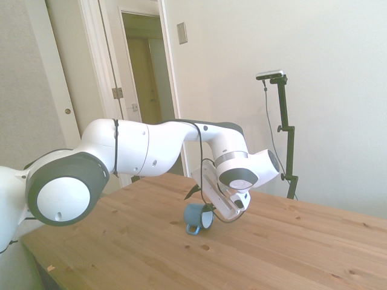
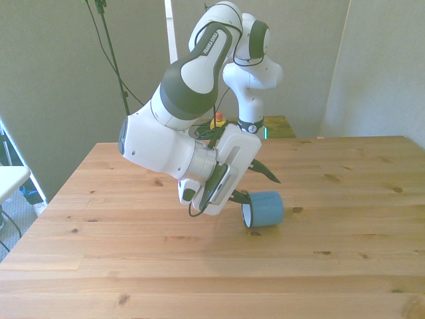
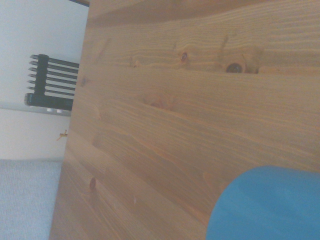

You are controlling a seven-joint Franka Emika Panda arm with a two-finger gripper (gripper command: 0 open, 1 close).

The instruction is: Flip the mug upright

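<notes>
Front view: mug point(image 2: 264, 209) lies on its side on the table point(image 2: 345, 266), open mouth facing the gripper point(image 2: 243, 198) right at its rim; can't tell finger state or grip

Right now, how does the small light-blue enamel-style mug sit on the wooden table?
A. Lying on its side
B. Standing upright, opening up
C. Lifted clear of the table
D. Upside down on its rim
A: the light-blue mug lies on its side on the wooden table, its dark-rimmed white opening facing sideways towards the gripper in the front view.
</notes>
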